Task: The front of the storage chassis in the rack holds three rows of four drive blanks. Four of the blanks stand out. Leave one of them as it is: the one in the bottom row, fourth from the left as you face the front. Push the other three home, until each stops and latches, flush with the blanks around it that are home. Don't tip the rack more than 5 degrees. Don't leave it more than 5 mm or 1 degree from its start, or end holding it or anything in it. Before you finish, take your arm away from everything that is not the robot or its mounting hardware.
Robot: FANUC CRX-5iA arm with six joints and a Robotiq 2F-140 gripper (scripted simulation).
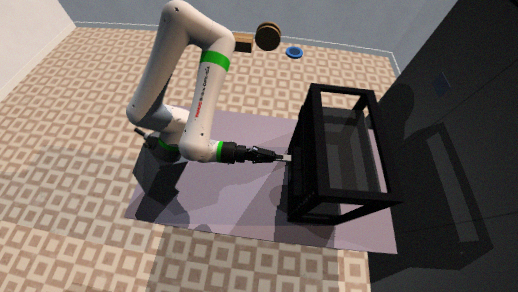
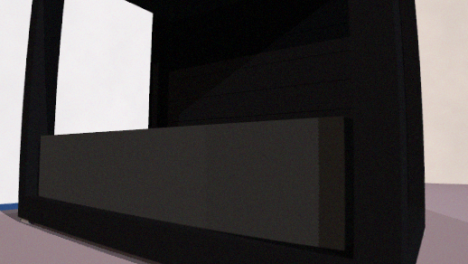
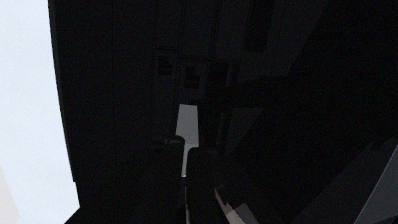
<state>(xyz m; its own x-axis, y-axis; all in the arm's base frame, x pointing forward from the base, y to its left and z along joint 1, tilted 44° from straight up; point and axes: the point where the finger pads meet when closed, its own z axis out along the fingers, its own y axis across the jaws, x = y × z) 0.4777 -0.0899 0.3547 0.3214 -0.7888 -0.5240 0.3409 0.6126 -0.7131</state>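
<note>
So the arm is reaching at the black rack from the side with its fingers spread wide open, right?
Not quite. The fingers are shut tight together, holding nothing, as the top view shows. The rest is right: the arm reaches sideways at the black rack.

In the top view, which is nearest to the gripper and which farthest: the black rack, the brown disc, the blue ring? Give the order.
From the gripper, which is shut and holds nothing:
1. Rack: right at the fingertips, on the mat.
2. Brown disc: far behind, near the back wall.
3. Blue ring: also by the back wall; too close to the disc to rank surely.
</note>
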